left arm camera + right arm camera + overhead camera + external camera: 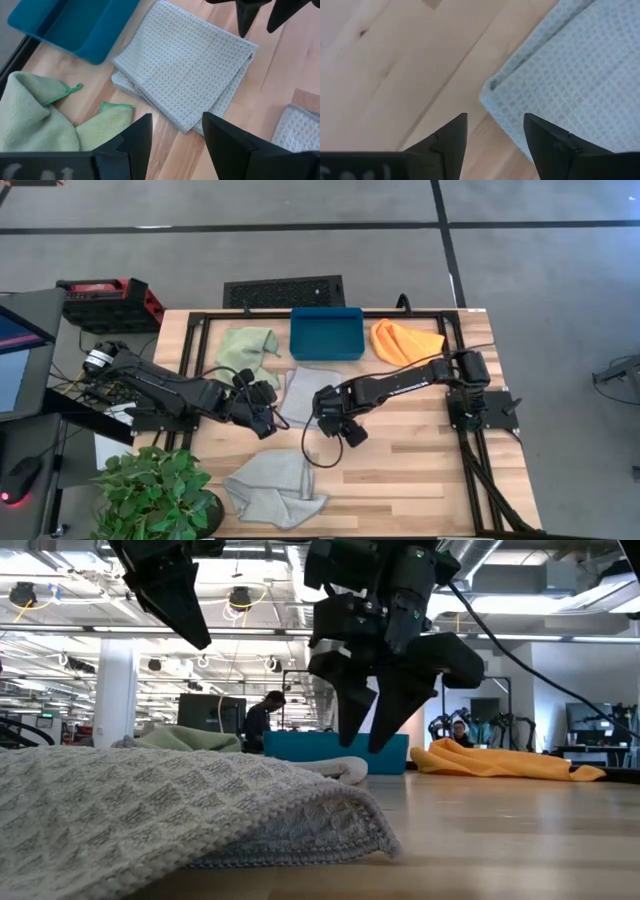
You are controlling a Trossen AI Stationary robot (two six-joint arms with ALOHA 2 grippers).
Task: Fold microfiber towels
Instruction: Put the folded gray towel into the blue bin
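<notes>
Folded grey towel (300, 393), mid-tabletop, just in front of the teal tray (326, 333) and between the two hands. We see the right hand (345, 429) hanging just off the towel's near corner, fingers apart and holding nothing; the left hand (262, 413), just beside the opposite edge, is likewise spread and empty.

Risks, as we judge them: the right hand sits so near the corner that a low sweep could catch the top layer and peel the fold open; a grasp that takes only one layer would skew the stack; and the two hands, this close, could knock together.

Counts: four towels, namely two grey (this one and a crumpled grey towel (275, 488) at the near edge), one green towel (247, 346) and one orange towel (404, 341), both unfolded; one tray; two hands; one tabletop (440, 470).
</notes>
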